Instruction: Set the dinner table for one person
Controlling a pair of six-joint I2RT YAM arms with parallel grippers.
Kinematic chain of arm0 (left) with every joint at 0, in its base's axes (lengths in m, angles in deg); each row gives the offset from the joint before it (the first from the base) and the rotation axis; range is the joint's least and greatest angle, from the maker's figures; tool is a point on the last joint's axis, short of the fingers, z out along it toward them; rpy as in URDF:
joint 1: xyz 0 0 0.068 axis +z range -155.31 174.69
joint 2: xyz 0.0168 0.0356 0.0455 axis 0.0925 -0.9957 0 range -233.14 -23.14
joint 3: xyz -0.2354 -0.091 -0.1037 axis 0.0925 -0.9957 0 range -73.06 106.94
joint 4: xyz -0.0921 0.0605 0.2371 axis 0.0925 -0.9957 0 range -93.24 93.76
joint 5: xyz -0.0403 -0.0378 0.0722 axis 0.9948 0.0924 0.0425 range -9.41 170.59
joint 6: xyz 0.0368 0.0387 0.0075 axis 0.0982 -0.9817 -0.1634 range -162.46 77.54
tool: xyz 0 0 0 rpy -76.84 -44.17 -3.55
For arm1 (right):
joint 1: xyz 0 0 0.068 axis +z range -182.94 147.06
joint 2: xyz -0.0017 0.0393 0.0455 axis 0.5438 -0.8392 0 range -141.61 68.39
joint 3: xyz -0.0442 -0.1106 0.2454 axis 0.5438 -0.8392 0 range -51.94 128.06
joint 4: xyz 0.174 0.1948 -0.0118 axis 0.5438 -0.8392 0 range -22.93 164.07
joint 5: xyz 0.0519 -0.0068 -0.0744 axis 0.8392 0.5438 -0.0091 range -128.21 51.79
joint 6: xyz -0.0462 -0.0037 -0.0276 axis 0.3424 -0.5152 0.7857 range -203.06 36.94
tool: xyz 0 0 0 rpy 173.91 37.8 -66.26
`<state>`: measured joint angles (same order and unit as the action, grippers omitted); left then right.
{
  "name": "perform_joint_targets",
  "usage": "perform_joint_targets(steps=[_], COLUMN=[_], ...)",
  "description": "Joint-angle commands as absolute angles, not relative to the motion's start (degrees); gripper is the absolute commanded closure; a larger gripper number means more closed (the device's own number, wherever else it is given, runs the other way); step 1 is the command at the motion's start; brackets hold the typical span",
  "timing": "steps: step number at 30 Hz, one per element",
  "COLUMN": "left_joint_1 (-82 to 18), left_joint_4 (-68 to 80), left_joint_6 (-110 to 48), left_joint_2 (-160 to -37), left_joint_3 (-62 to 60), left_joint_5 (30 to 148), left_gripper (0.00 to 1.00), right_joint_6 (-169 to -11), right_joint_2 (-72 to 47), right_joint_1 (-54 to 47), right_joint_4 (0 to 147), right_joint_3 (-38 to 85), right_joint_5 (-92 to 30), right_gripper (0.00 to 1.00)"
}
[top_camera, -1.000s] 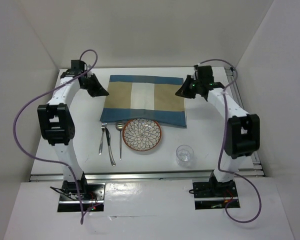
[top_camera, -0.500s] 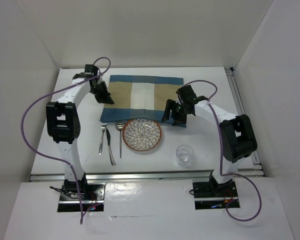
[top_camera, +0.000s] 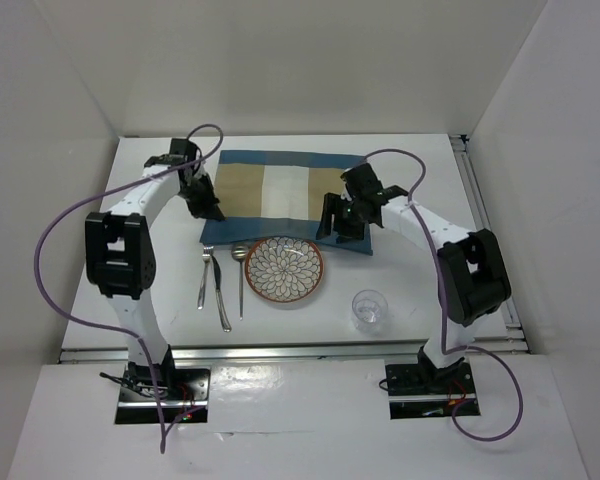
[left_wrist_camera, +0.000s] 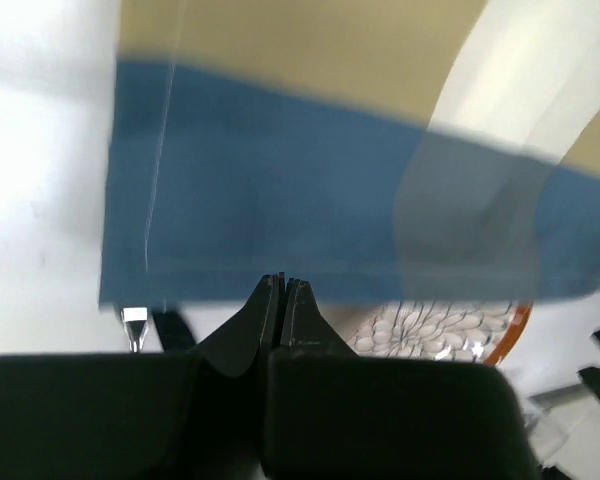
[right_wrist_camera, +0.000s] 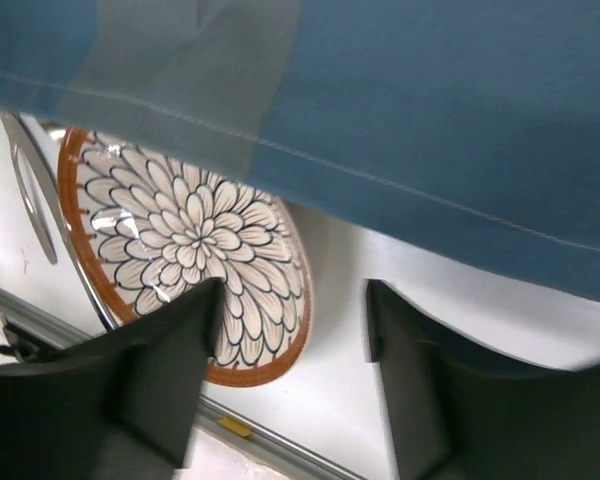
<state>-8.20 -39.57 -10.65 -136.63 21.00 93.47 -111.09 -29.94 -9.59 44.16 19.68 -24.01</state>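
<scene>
The white dinner table [top_camera: 410,280] carries a blue-and-tan striped placemat [top_camera: 280,195] at the back. In front of the placemat lies a flower-patterned plate [top_camera: 284,270] with an orange rim. A fork [top_camera: 205,277], a knife [top_camera: 220,292] and a spoon [top_camera: 241,272] lie left of the plate, and a clear glass [top_camera: 369,310] stands to its right. My left gripper [top_camera: 211,208] hangs shut over the placemat's near left corner, and the left wrist view shows nothing between its fingertips [left_wrist_camera: 276,285]. My right gripper [top_camera: 333,224] is open above the placemat's near edge, beside the plate [right_wrist_camera: 180,240].
Metal rails [top_camera: 280,350] run along the table's near edge and down its right side. White walls close in the left, back and right. The glass stands alone at the near right. A purple cable loops off each arm.
Both arms have moved from the placemat's sides to its near edge. The right gripper has opened. The left has stayed shut.
</scene>
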Motion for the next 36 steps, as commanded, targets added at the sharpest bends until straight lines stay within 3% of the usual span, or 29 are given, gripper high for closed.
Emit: perform_joint_targets(steps=[1,2,4,10,15,36], left_joint_1=[-11.1,-11.9,-13.9,-15.2,-21.9,-38.4], left_joint_4=[-37.6,-37.6,-37.6,-37.0,-37.0,-29.5], left_joint_6=[-12.4,-12.9,-12.9,-12.4,-12.4,-3.3], left_joint_2=[-126.5,-125.7,-124.2,-121.9,-122.1,-119.3], left_joint_3=[13.2,12.1,8.8,6.0,5.5,-14.4], left_joint_5=[96.1,96.1,95.4,95.1,94.6,93.4], left_gripper=[0.95,0.90,0.88,0.88,0.91,0.96], right_joint_6=[-109.3,-108.6,-107.8,-107.2,-107.2,-106.7], right_joint_2=[-29.7,-30.2,-31.8,-34.6,-34.6,-28.7], right_joint_1=[-6.8,-6.3,-4.2,-0.8,-0.2,0.3], right_joint_4=[42.6,42.0,41.4,39.5,41.4,40.3], right_joint_3=[19.5,19.5,19.5,20.7,17.4,6.4], right_joint_5=[-24.3,-24.3,-25.3,-31.9,-31.1,-31.1], right_gripper=[0.27,0.24,0.23,0.23,0.23,0.35])
